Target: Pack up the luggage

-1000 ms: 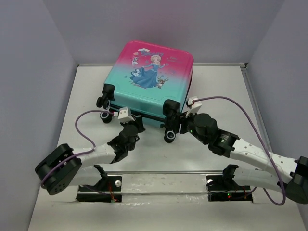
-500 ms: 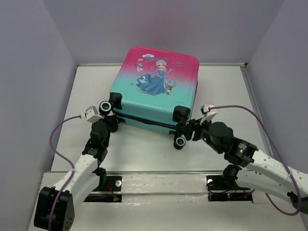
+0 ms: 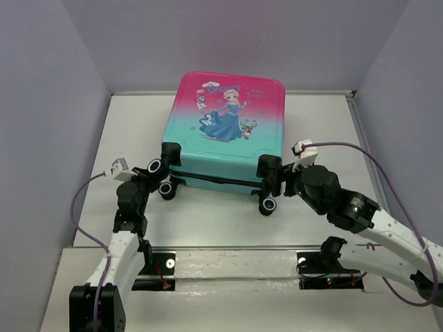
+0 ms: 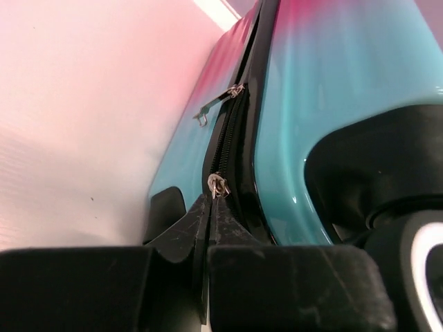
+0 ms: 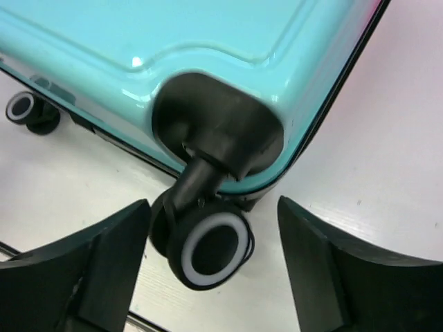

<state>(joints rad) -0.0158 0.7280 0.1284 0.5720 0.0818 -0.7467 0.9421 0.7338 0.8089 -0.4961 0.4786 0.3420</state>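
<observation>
Left wrist: left pincer (image 4: 210, 209) is pinching the zipper pull (image 4: 219, 185) on the hard, slippery-looking suitcase (image 4: 318, 83); right pincer (image 5: 213, 207) is waiting open.

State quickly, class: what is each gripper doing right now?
Left gripper: closed, seemingly pinching the zipper pull.
Right gripper: open, jaws either side of a wheel, not gripping.

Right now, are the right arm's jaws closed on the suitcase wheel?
No, the jaws stand open either side of the wheel, bare table showing beside it.
</observation>
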